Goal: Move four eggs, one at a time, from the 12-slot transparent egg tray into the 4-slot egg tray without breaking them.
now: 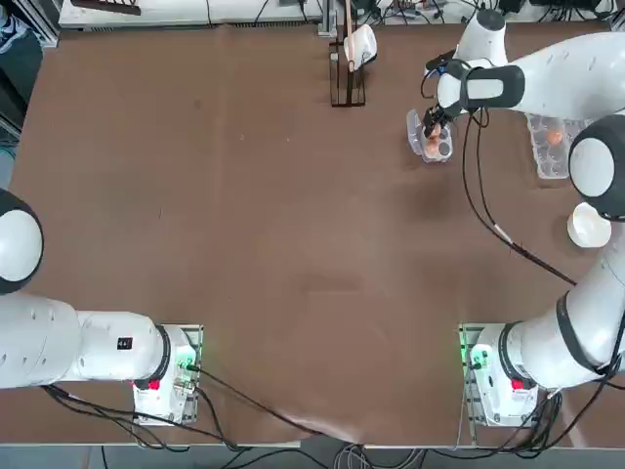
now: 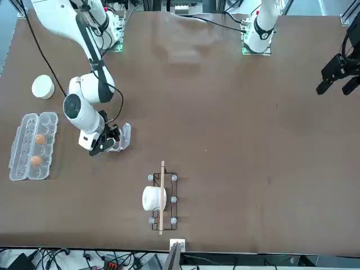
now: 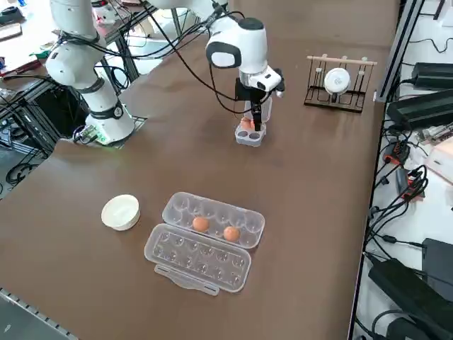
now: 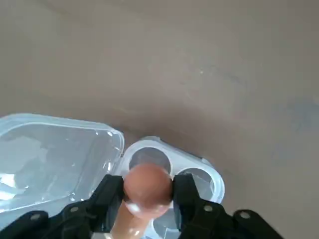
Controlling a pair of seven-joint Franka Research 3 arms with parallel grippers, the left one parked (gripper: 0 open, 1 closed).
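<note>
My right gripper point(image 4: 147, 191) is shut on an orange-brown egg point(image 4: 147, 185), holding it just above the 4-slot egg tray point(image 4: 215, 180), whose clear lid flap point(image 4: 55, 154) lies open beside it. Below the held egg, another egg point(image 4: 125, 225) shows in one of the tray's cups. From overhead, the gripper point(image 1: 433, 132) hangs over the small tray point(image 1: 445, 153) at the far right of the table. The 12-slot transparent egg tray point(image 3: 205, 241) lies open nearer the right edge with two eggs point(image 3: 201, 224) point(image 3: 231, 233) in one row.
A small white bowl point(image 3: 120, 211) sits beside the long tray. A wire rack with a white cup point(image 1: 349, 68) stands at the far edge, left of the small tray. The arm's black cable point(image 1: 483, 210) hangs over the table between the trays.
</note>
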